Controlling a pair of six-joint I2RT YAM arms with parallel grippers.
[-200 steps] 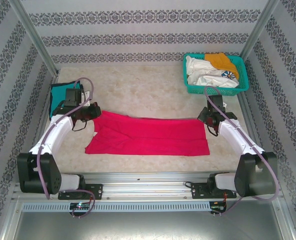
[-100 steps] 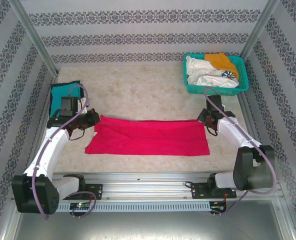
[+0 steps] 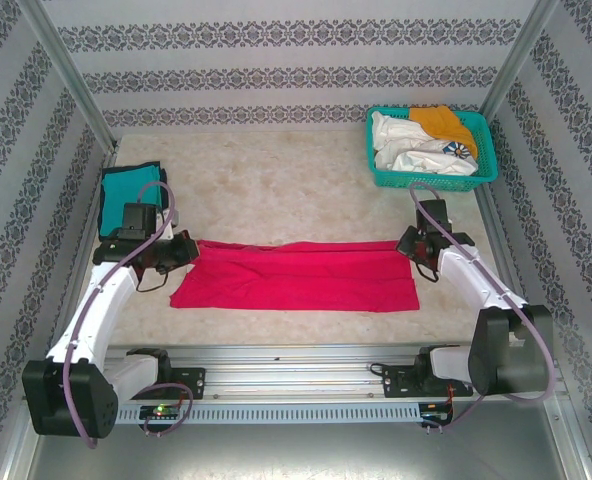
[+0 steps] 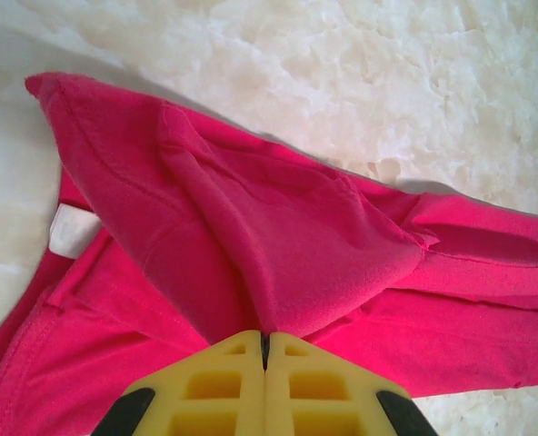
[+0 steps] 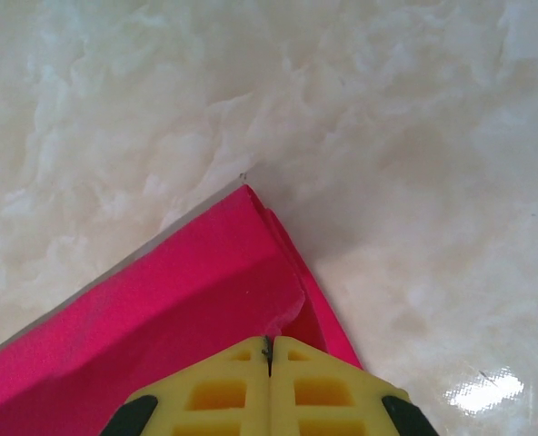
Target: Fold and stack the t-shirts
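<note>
The pink-red t-shirt (image 3: 296, 278) was spread on the table's (image 3: 276, 180) near half, its far corners pinched in the closed left end effector (image 4: 264, 341) and right end effector (image 5: 269, 343), apparently so that edge could be folded over evenly.

No writing can be read anywhere. The white tag (image 4: 74, 229) on the pink t-shirt (image 4: 278, 263), left of frame, appears blank.

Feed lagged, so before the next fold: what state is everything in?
pink-red t-shirt: folded into a long band on the table.
left gripper: shut on its left end.
right gripper: shut on its right corner.
teal t-shirt: folded, at the table's left edge.
white t-shirts: crumpled in the basket.
orange t-shirt: crumpled in the basket.
basket: upright, holding them.
</note>
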